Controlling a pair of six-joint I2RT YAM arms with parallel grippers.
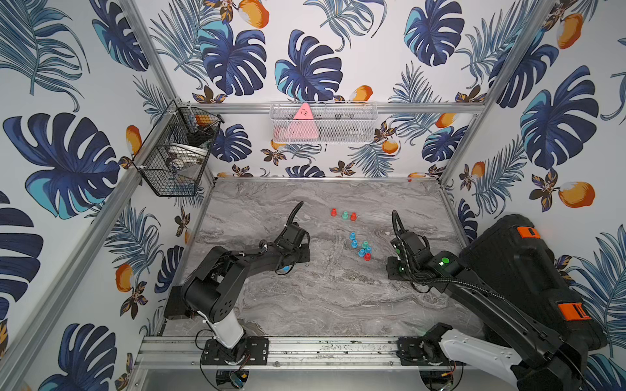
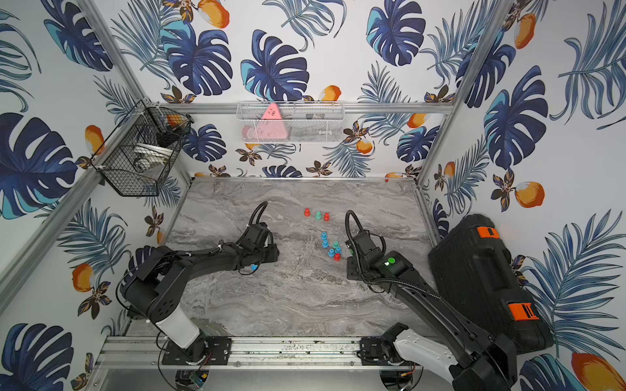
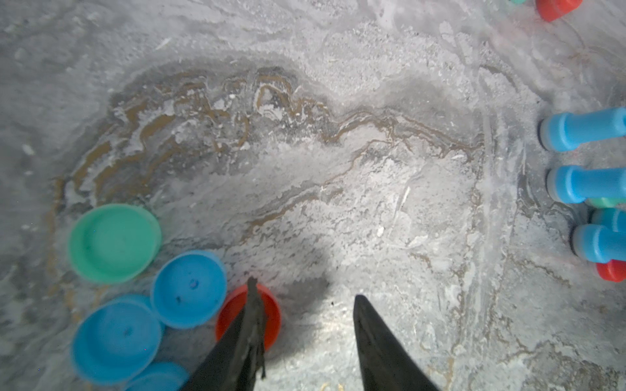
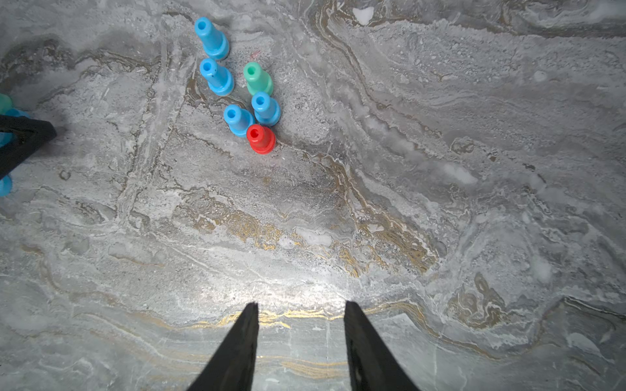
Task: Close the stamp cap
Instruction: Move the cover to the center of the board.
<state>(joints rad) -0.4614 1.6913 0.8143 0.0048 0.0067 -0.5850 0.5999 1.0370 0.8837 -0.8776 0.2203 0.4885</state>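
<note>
Several round caps lie open side up by my left gripper (image 3: 305,287): a green cap (image 3: 114,243), a blue cap (image 3: 188,288), a larger-looking blue cap (image 3: 117,340) and a red cap (image 3: 273,313). One finger (image 3: 249,325) reaches over the red cap; the other stands apart over bare marble, so this gripper is open and holds nothing. Upright stamps cluster mid-table: blue stamps (image 4: 216,76), a green stamp (image 4: 257,79) and a red stamp (image 4: 261,138). My right gripper (image 4: 301,304) is open over bare table, short of that cluster.
Three more small stamps, red, green, red (image 1: 345,215), stand in a row farther back. A big black case (image 1: 515,270) leans at the table's right side. A wire basket (image 1: 176,152) and a white mesh basket (image 1: 323,123) hang on the walls.
</note>
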